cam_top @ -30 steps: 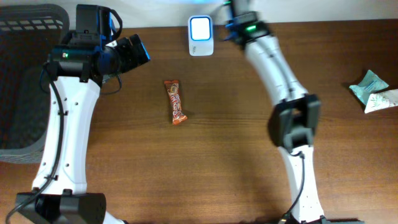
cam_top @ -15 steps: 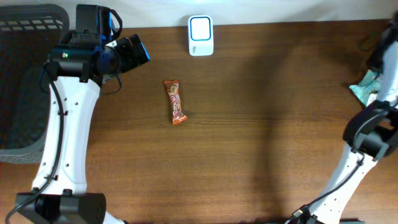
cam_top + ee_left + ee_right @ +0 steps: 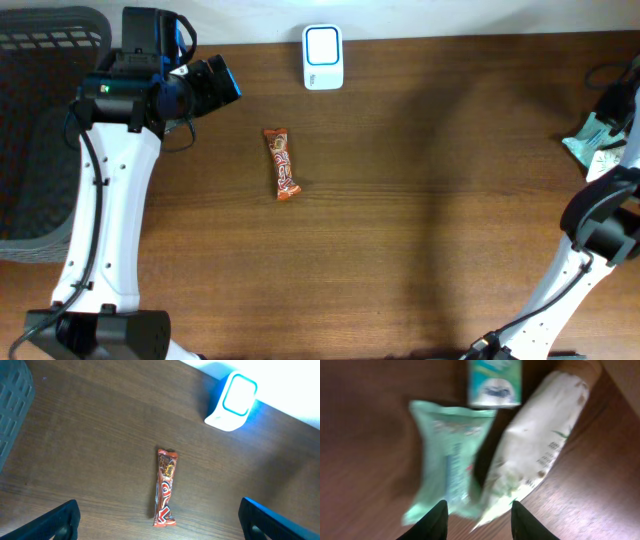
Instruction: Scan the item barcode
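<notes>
**Two grippers off the item, candy bar flat on the wood**

Close in on the left wrist view first: the left gripper (image 3: 160, 532) is spread wide and empty, its blue fingertips sitting at the two bottom corners. Just past them lies the candy bar (image 3: 165, 487), flat on the brown table (image 3: 90, 450), running from 6 to 12 o'clock, with no finger touching it. Farther out, at 1 o'clock from the bar, the white scanner (image 3: 232, 402) stands with its window glowing blue, well apart from the bar.

Over to the right wrist view, and it is blurred. The right gripper (image 3: 479, 521) has its dark fingers parted to a middling gap, hanging over three packets. The near ends of a green packet (image 3: 451, 460) and a white packet (image 3: 540, 445) lie side by side in that gap; whether either finger touches them, I cannot tell. Beyond them, at 12 o'clock, sits a small teal-and-white packet (image 3: 495, 382).

From overhead, the bar lies at about 10 o'clock from the table's centre. The packets are at the 3 o'clock edge, partly under the right arm (image 3: 600, 215). The scanner sits at 12 o'clock on the far edge. A dark basket (image 3: 40, 60) fills the 9 o'clock side beside the left arm (image 3: 110, 200).
</notes>
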